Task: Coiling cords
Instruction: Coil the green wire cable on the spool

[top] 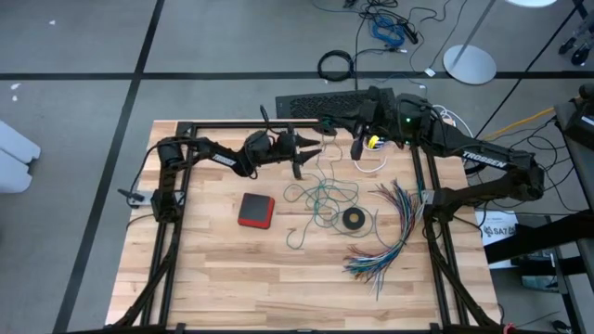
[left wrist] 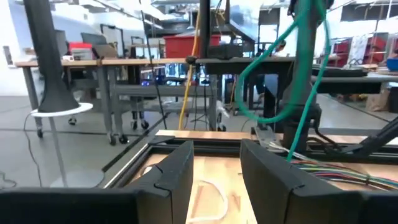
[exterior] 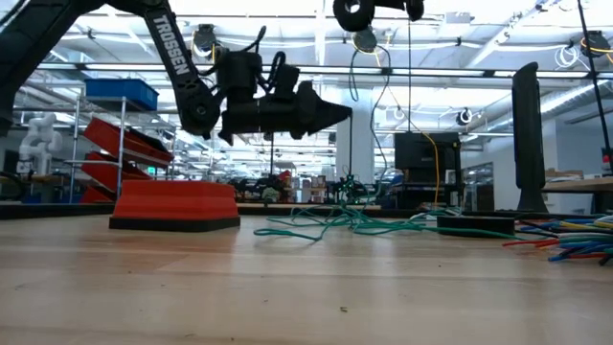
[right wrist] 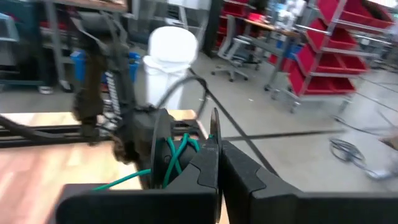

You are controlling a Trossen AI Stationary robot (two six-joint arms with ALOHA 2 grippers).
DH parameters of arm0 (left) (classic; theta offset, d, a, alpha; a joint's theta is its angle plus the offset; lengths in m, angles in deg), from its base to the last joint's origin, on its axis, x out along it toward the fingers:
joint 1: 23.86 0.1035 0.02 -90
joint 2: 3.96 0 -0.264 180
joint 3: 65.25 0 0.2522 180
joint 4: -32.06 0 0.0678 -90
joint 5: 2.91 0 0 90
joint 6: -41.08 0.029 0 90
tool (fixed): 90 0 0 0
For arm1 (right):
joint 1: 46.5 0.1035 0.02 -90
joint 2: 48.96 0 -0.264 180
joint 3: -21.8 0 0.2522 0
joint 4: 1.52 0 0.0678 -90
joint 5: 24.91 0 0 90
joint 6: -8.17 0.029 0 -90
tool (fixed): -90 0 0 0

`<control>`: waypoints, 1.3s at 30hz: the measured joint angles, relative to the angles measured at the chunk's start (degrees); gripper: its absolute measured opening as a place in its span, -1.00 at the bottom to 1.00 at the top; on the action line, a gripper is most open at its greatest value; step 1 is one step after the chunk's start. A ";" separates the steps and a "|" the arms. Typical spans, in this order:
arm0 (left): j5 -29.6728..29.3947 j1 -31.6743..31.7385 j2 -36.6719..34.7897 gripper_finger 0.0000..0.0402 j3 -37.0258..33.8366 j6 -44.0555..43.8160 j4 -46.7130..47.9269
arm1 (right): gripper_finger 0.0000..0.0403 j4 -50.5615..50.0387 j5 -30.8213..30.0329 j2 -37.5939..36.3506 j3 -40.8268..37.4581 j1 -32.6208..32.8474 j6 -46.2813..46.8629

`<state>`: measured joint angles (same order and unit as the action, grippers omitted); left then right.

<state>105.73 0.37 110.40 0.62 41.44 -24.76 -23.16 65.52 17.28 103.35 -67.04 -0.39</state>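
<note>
The left gripper is hovering above the table, past the red box and a little to that box's right. Its fingers are standing apart with nothing between them; the left wrist view is showing wood and the white cord through the gap. The right gripper is hanging close by, farther right of the red box and higher than the left one. Its fingers are pressing together, and the teal cord is running close along them. Whether it is pinching the cord or only carrying it looped, I cannot tell.

From that gripper the teal cord is dropping in a loose loop and a straighter strand, and these are hanging ahead of the left gripper's open fingers without touching them. Most of the cord is lying as a slack tangle on the table just right of the red box, below both grippers, with one tail trailing toward the near edge.

The white cord is lying curled on the wood farther right of the red box, under the right gripper and apart from the teal tangle. A small black ring is sitting just beyond the tangle on the side away from the red box. The fanned multicoloured wires are spreading farthest from the box, near the table's right side.
</note>
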 joint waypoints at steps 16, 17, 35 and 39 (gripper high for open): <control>7.89 -1.92 12.87 -0.30 10.15 -16.24 -9.56 | -1.00 -0.21 7.31 0.02 0.00 0.02 0.24; 8.66 -2.14 12.87 -0.30 10.53 -15.99 -9.73 | -1.00 -0.09 7.41 0.02 0.00 0.02 0.24; 28.12 0.47 12.87 -0.27 13.05 -24.07 -10.22 | -1.00 -1.03 7.43 0.02 0.02 0.04 -0.02; 27.79 -1.26 12.87 -0.08 14.65 -20.97 -2.73 | -1.00 -1.00 7.43 0.04 0.02 0.07 -0.21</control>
<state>133.52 -0.88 123.26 15.27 20.48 -27.49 -24.16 72.95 17.32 103.37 -66.97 -0.60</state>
